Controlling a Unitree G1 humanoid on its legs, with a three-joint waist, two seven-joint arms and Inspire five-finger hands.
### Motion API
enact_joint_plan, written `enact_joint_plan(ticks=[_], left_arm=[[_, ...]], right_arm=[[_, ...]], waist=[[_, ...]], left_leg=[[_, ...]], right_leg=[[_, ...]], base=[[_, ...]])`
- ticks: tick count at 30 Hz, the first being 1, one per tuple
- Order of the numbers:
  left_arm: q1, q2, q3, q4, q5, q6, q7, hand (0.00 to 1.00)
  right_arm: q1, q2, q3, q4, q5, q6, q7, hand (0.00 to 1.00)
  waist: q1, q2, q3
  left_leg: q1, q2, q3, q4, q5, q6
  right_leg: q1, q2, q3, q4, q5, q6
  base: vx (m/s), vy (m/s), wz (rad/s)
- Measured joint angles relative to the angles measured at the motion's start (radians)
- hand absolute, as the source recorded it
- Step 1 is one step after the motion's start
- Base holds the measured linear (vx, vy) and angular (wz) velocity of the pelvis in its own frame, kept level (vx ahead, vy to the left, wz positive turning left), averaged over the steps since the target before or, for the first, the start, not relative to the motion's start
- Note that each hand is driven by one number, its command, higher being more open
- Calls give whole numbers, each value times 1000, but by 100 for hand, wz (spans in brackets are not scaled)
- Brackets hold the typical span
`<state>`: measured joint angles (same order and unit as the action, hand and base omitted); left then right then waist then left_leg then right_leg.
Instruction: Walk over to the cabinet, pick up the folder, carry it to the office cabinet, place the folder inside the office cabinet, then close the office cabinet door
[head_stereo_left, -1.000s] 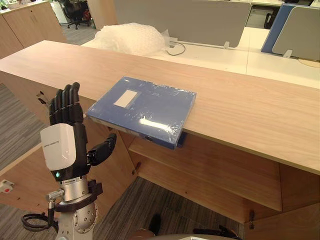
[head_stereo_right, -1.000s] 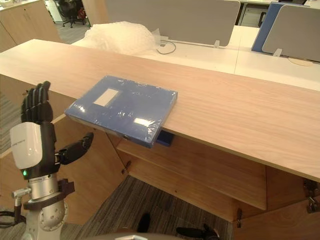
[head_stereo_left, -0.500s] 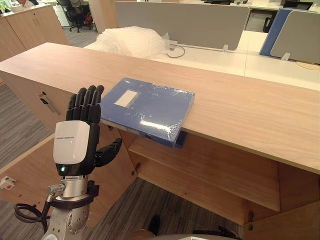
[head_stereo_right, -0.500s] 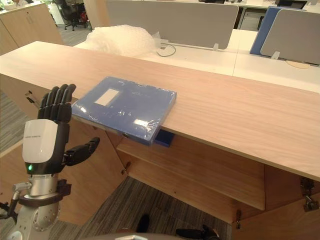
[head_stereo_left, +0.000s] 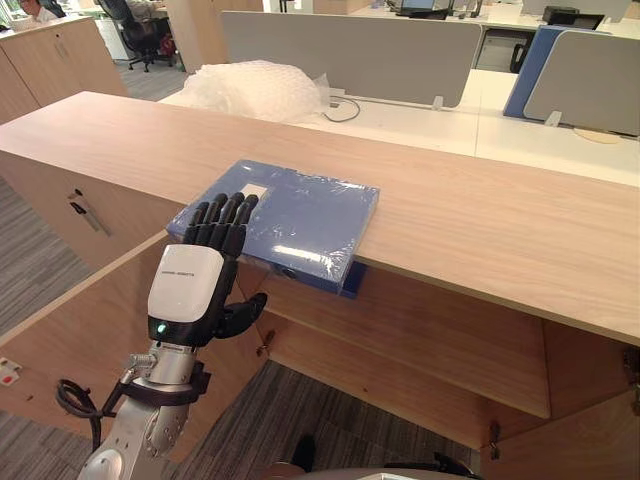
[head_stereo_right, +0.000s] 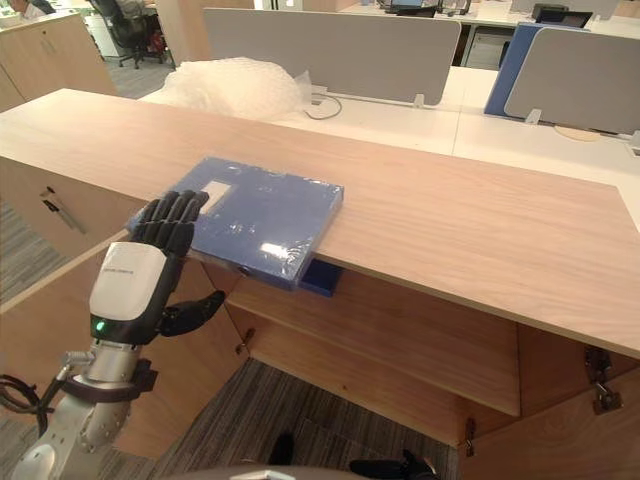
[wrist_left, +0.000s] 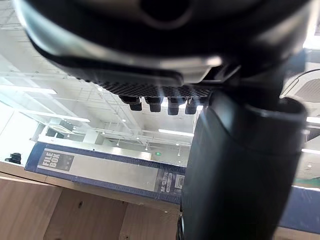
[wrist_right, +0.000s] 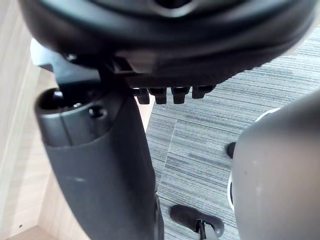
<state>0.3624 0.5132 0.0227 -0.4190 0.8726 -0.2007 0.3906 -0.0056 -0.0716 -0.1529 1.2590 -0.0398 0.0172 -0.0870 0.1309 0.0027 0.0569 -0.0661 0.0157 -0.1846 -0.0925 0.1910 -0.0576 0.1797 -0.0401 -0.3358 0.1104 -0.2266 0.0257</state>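
Bottom of the frame: grey carpet floor (head_stereo_left: 300, 420), open beneath the counter. Lower left: an open cabinet door (head_stereo_left: 80, 330) of pale wood, standing out toward the camera, close beside the arm. Just past it, left hand (head_stereo_left: 188, 295), white back plate facing the camera, wrist upright, released. Fingers (head_stereo_left: 225, 215) straight and together, laid over the near left corner of the folder (head_stereo_left: 300, 215). Thumb held out to the right below the front lip, pinching nothing.

Blue folder flat at left of centre on the counter (head_stereo_left: 480, 225), wrapped in clear film, near edge overhanging the front lip. Darker blue piece showing under its near right corner. Below the lip, an open shelf (head_stereo_left: 420, 330). Wide stretch of wooden top to the right of the folder and behind it.

Right hand (wrist_right: 165, 30) in its wrist view above carpet, beside a wooden panel, fingers relaxed, holding nothing.

Farther back, upper left: a heap of bubble wrap (head_stereo_left: 255, 88) on white desks. Grey partition screens (head_stereo_left: 350, 55) along the top.
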Motion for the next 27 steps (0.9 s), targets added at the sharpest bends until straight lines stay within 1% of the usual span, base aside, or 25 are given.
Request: enact_joint_plan(ticks=[1,5,12,18,19,24,27], left_arm=[[-2,13,0,24,0,-9,-3,100],[-34,40,-3,103,0,-8,-13,100],[-51,60,-3,168,1,-3,-20,100],[-120,60,0,233,3,37,-20,100],[-134,60,0,240,3,39,-20,0],[-150,60,0,253,3,50,-20,0],[-178,59,15,253,2,59,13,0]], right_arm=[[0,0,0,0,0,0,0,100],[5,0,-2,-9,-1,0,0,100],[22,0,-18,-38,-10,1,1,100],[20,-2,-28,-47,-38,2,1,100],[20,-2,-30,-48,-38,2,1,100],[19,-2,-54,-48,-39,2,1,100],[20,-3,-57,-48,-39,3,1,100]], waist=[[-1,1,0],[-4,2,1],[-4,3,1],[-6,16,9],[-7,18,11],[-10,23,14],[-9,23,15]], left_leg=[[6,2,5,0,-1,0],[15,5,12,-1,-6,-3],[19,5,21,-1,-14,-7],[41,7,40,-1,-28,-9],[42,7,42,-1,-30,-11],[47,8,53,-1,-37,-12],[52,10,62,-1,-39,-12]], right_leg=[[2,-1,7,0,0,0],[10,0,13,-5,0,0],[18,0,21,-20,1,0],[37,-1,40,-31,2,-1],[39,0,41,-33,2,-1],[42,-1,51,-38,2,-1],[43,-1,60,-38,2,-1]], base=[[-11,-11,-15],[-6,-4,-5],[8,-12,-3],[21,-31,-10],[8,-33,-4],[12,-25,-6],[3,-17,-9]])
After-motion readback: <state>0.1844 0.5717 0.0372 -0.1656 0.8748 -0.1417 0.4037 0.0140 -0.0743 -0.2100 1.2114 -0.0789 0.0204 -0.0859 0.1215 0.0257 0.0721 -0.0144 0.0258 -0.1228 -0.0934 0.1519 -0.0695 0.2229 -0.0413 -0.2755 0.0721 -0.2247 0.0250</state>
